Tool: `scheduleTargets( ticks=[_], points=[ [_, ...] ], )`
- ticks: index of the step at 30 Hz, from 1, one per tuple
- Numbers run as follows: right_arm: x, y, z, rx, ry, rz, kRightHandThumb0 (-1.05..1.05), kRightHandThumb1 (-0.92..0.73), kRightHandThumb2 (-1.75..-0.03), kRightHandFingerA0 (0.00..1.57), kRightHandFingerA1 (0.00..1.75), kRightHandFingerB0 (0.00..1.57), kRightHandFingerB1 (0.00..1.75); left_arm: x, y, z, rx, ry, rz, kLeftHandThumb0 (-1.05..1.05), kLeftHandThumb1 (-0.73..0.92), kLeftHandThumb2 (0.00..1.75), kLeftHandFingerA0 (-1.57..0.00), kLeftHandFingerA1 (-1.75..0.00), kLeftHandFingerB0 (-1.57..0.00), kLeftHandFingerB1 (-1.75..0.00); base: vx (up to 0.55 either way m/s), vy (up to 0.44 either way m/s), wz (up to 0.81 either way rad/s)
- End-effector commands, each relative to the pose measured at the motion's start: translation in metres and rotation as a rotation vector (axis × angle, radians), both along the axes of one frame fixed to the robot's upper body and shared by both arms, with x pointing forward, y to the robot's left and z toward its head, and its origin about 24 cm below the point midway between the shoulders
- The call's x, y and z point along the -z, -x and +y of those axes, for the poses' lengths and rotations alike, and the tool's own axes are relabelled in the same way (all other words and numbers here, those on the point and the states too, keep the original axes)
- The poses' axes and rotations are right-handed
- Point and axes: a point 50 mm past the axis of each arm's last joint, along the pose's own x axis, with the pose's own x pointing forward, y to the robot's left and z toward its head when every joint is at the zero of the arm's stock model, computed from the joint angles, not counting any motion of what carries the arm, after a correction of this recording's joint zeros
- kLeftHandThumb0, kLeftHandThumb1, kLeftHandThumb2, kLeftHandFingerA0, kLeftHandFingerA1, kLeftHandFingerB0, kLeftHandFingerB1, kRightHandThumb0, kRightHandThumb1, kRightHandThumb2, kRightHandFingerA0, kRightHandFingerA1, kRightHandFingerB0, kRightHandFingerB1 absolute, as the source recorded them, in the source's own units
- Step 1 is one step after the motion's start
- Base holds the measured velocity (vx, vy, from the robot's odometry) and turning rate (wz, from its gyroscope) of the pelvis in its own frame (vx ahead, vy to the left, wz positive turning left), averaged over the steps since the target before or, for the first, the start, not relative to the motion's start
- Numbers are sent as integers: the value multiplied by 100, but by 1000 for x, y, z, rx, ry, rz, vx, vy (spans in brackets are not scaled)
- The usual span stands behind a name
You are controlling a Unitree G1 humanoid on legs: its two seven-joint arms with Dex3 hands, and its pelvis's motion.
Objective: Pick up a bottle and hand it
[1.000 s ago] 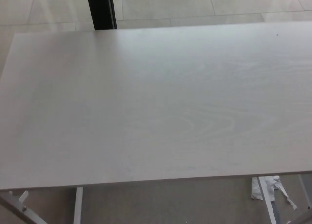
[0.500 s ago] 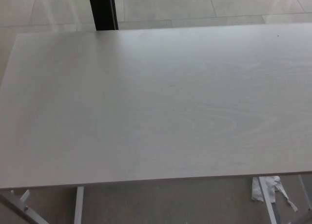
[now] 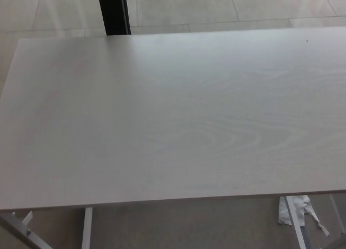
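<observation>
Across most of the head view: a pale table (image 3: pixel 178 113) with faint wood grain, looping rings in the grain toward the right of centre. No writing, brand or label legible anywhere. Near edge running along the bottom of the picture, far edge close to the top, left corner angled in at upper left. One tiny dark speck (image 3: pixel 307 41) near the far right edge of the tabletop.

Beyond the far edge: light floor tiles (image 3: pixel 216 5) with thin grout lines, and a dark upright post (image 3: pixel 113 11) rising just behind the table at upper left. Below the near edge: grey floor, white metal table legs (image 3: pixel 86 227) at lower left, another white leg and a crumpled white scrap (image 3: pixel 294 210) at lower right.

Neither robot hand nor any arm visible, so finger spread and grasp unknowable from this view. Bottle not seen on the tabletop or elsewhere in the picture; its whereabouts cannot be told.
</observation>
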Motion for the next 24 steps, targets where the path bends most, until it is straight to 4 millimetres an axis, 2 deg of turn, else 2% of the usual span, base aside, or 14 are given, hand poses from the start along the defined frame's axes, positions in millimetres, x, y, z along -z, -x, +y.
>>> scheduleTargets(
  ticks=[1, 4, 5, 6, 7, 11, 12, 13, 14, 16, 18, 19, 21, 24],
  points=[
    [0, 7, -10, 77, -35, 0, -58, -47, -94, 51, 71, 32, 61, -15, -13, 4, 178, -43, -225, -78, 59, 58, -75, -60, -63, -51, 0, 0, 0],
    [0, 6, -10, 75, -33, 6, -60, -47, -93, 55, 72, 32, 60, -17, -14, 4, 192, -53, -245, -77, 58, 59, -82, -61, -64, -52, 0, 0, 0],
    [-1, 7, -9, 72, -35, 4, -58, -62, -61, 53, 68, 34, 53, -18, -14, 4, 193, -56, -241, -79, 58, 59, -81, -61, -65, -52, 0, 0, 0],
    [0, 9, -9, 72, -37, 3, -65, -47, -92, 55, 72, 32, 59, -18, -12, 4, 204, -65, -217, -80, 59, 59, -81, -61, -65, -53, 0, 0, 0],
    [-1, 9, -10, 70, -38, 2, -66, -61, -58, 60, 68, 34, 52, -18, -12, 3, 202, -58, -225, -78, 57, 58, -81, -61, -66, -52, 0, 0, 0],
    [-3, 10, -11, 63, -55, 15, -75, -56, -57, 53, 69, 30, 50, -15, -14, 3, 228, -61, -227, -79, 59, 58, -73, -62, -57, -53, 0, 0, 0],
    [-2, 12, -11, 60, -57, 26, -75, -42, -88, 50, 70, 26, 56, -14, -13, 3, 229, -40, -235, -78, 55, 57, -69, -63, -54, -54, 0, 0, 0],
    [-2, 13, -10, 54, -60, 42, -76, -42, -87, 49, 70, 23, 56, -16, -14, 3, 239, -35, -239, -75, 50, 56, -64, -65, -51, -55, 0, 0, 0],
    [-1, 12, -10, 50, -62, 54, -77, -56, -58, 49, 67, 25, 51, -18, -15, 3, 256, -37, -227, -73, 34, 82, -52, -71, -45, -62, 0, 0, 0],
    [1, 13, -10, 33, -61, 62, -81, -56, -57, 49, 68, 22, 50, -20, -17, 3, 282, -29, -215, -73, 43, 54, -51, -70, -41, -57, 0, 0, 0],
    [3, 18, -9, 17, -35, 87, -84, -58, -58, 54, 71, 20, 50, -21, -16, 1, 318, -11, -208, -75, 30, 77, -51, -71, -35, -59, 0, 0, 0],
    [4, 22, -9, 20, -24, 114, -88, -59, -59, 52, 70, 18, 49, -21, -13, 1, 322, -8, -198, -72, 41, 53, -59, -68, -41, -56, 0, 0, 0],
    [7, 32, -10, 31, -8, 153, -87, -62, -59, 58, 71, 16, 48, -22, -7, 1, 334, -4, -166, -73, 32, 78, -75, -70, -40, -58, 0, 0, 0],
    [11, 42, -9, 43, -19, 166, -85, -62, -59, 57, 71, 16, 49, -23, -3, 1, 339, -16, -143, -71, 41, 58, -87, -68, -44, -55, 0, 0, 0]
  ],
)
